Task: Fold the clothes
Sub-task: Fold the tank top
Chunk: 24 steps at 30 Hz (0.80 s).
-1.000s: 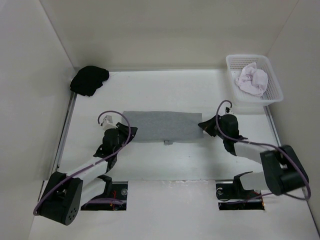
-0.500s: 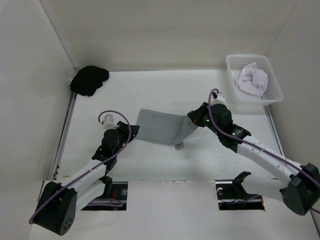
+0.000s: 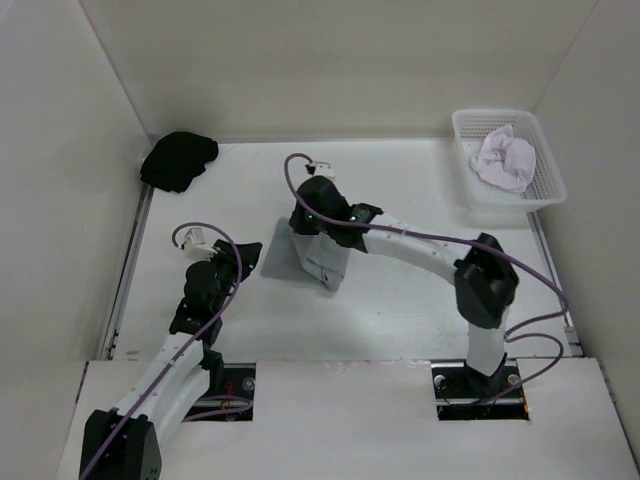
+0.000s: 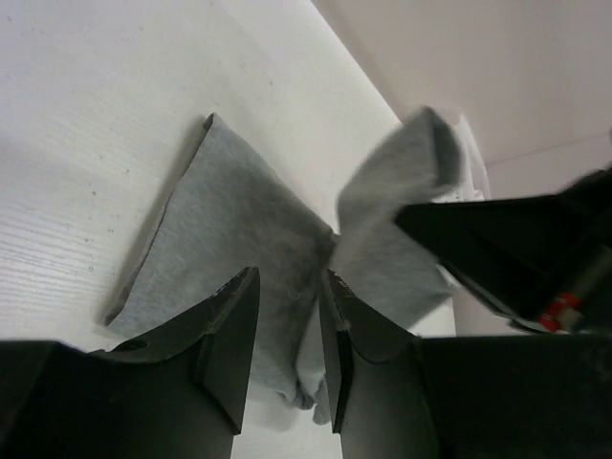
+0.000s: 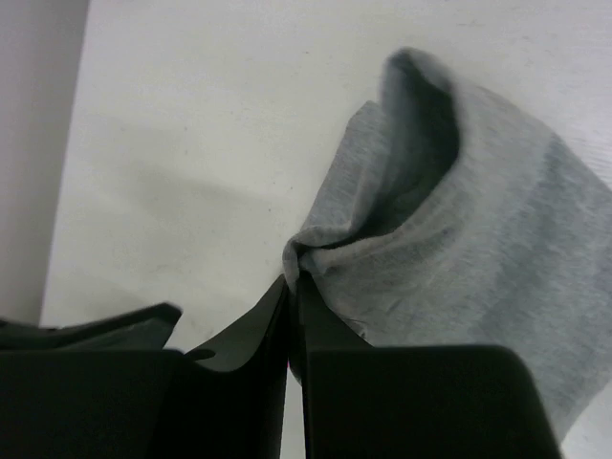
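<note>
The grey garment lies on the white bench a little left of the middle of the overhead view, bunched into a short, doubled-over shape. One end lies flat on the bench and the other is lifted off it.

The right arm reaches in a long arc from the lower right of the frame. Its right pincer sits over the garment's upper left part. In that arm's wrist view the right pincer is pinched closed on a gathered edge of the grey garment, which rises in a rounded fold toward the upper right.

The left pincer is just beside the garment's left edge. In its own wrist view the left pincer stands with its fingers apart and nothing clamped between them, and the flat part of the garment shows beyond them.

A black cloth bundle sits in the upper left corner. A white basket holding a pale cloth stands at the upper right, well apart from the garment.
</note>
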Available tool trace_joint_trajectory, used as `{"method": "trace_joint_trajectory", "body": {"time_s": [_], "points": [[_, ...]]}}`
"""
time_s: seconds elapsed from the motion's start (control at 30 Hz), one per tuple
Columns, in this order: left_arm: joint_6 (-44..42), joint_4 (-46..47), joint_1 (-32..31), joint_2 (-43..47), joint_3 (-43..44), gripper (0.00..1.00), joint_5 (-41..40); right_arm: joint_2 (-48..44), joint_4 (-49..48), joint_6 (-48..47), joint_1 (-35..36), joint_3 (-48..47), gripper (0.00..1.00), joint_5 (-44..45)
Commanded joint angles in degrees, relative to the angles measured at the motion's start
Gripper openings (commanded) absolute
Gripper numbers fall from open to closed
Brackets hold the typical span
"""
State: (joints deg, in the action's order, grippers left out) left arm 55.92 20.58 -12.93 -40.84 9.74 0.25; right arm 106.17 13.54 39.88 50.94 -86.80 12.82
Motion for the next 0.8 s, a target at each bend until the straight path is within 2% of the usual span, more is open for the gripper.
{"method": "trace_joint_trajectory", "body": {"time_s": [0.0,0.03,0.1,0.13,0.2,0.3,0.33,0.43,0.53,0.6,0.77], "points": [[-0.3,-1.5,2.4,2.8,2.0,0.30,3.7,7.8,3.5,1.7,1.7,-8.5,0.14,0.2],[-0.3,-1.9,2.8,3.1,2.1,0.30,4.1,9.6,2.9,2.5,2.2,-9.8,0.18,-0.1],[-0.2,-2.5,2.9,3.6,2.1,0.30,4.2,11.0,1.3,4.1,3.1,-10.6,0.35,-1.7],[-0.1,-2.6,2.7,3.6,2.1,0.30,4.1,10.7,0.3,4.7,3.2,-10.1,0.39,-2.4],[0.0,-2.3,2.3,3.3,2.3,0.31,3.5,7.8,-3.0,5.0,3.6,-6.2,0.44,-3.7],[0.3,-1.2,1.6,1.6,3.5,0.31,2.9,-0.6,-8.3,5.2,3.6,4.2,0.45,-2.5],[0.4,-0.5,0.9,0.5,4.2,0.31,2.5,-3.6,-10.0,5.0,3.2,8.2,0.44,-2.2],[0.4,3.4,-2.6,-4.9,6.3,0.31,0.8,-10.4,-13.8,4.8,1.4,18.7,0.25,-2.2],[0.0,7.2,-6.7,-11.5,8.5,0.32,-1.3,-12.7,-17.6,5.0,0.7,26.7,0.09,-3.1],[0.1,10.2,-8.9,-16.4,9.8,0.32,-2.8,-12.4,-20.6,5.5,0.7,30.4,0.06,-4.6],[0.7,18.0,-10.7,-30.0,13.1,0.32,-3.6,-10.0,-26.7,7.2,0.9,35.3,0.07,-5.9]]}}
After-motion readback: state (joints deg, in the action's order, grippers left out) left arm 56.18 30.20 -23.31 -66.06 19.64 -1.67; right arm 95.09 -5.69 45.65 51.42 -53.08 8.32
